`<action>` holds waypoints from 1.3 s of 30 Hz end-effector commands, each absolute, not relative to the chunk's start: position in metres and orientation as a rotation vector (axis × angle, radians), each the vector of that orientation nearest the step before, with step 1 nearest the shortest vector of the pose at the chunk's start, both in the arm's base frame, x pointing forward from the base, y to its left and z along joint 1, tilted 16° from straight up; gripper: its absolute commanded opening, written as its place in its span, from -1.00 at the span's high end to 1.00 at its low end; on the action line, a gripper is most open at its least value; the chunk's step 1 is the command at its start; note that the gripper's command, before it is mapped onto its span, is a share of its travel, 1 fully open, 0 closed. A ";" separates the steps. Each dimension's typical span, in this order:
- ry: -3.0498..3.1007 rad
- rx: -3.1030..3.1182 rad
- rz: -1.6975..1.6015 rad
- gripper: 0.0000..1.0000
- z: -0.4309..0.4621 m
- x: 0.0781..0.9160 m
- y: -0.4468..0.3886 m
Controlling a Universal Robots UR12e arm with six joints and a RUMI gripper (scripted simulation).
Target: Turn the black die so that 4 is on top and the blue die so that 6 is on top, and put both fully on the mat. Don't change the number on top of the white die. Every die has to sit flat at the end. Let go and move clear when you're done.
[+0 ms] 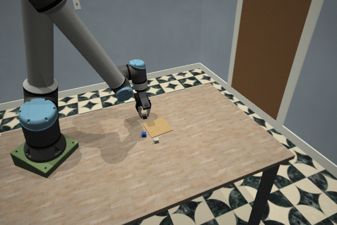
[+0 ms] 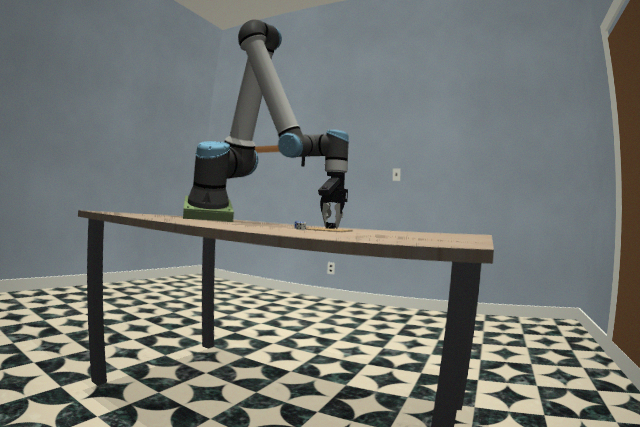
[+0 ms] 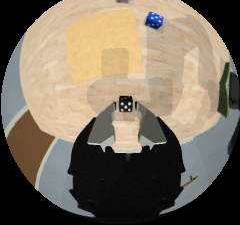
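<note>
- A pale wood grain, matt, is shown by the surface (image 1: 206, 146) (image 2: 392, 244) (image 3: 45, 50).
- The square mat (image 1: 160, 128) (image 2: 341, 230) (image 3: 100, 35) is seen as matt and faintly mottled, like cork or card.
- A plastic-like finish is given to the blue die (image 1: 144, 134) (image 3: 154, 20).
- Smooth grey, metal-like faces are shown by the fingers.
- Satin, painted-looking metal is suggested by the grey arm tubes (image 1: 84, 40) (image 2: 273, 86).
- A marbled look is carried by the dark floor tile parts (image 1: 299, 189).
</note>
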State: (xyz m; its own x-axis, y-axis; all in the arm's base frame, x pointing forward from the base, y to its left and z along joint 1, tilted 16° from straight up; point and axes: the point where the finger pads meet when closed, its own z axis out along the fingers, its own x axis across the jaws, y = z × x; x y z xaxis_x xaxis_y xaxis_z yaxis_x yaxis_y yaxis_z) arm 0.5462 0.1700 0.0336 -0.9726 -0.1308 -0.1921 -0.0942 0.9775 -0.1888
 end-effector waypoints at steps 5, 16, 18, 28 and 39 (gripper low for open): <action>2.919 -0.168 -0.264 0.51 0.034 0.547 0.170; 2.919 -0.168 -0.264 0.51 0.034 0.547 0.170; 2.919 -0.168 -0.264 0.51 0.034 0.547 0.170; 2.919 -0.168 -0.264 0.51 0.034 0.547 0.170; 2.919 -0.168 -0.264 0.87 0.034 0.547 0.170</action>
